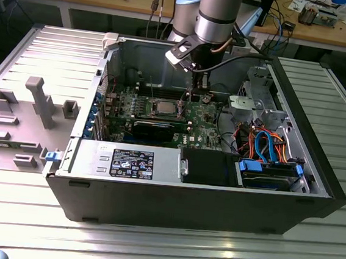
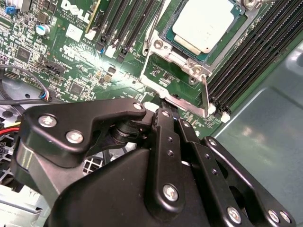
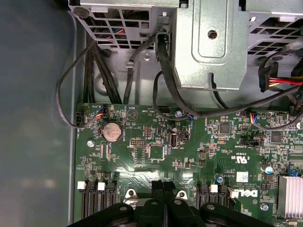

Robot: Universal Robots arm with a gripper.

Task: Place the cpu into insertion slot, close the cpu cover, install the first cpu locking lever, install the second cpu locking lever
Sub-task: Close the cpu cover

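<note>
My end effector (image 2: 163, 108) narrow, fingers together, at cpu cover (image 2: 189, 103) edge; cpu (image 2: 203, 26) seated within; memory slots (image 2: 246, 52) crowd both sides.

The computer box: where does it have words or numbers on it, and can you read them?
Big white logo on the green motherboard, in both wrist views: a maker's name, not spelled out here.
Tiny white print around the motherboard's chips: too small to read.
Black-and-white label on the silver power supply, in the exterior view: too small to read.
Top of the cpu: glare, nothing readable.
</note>
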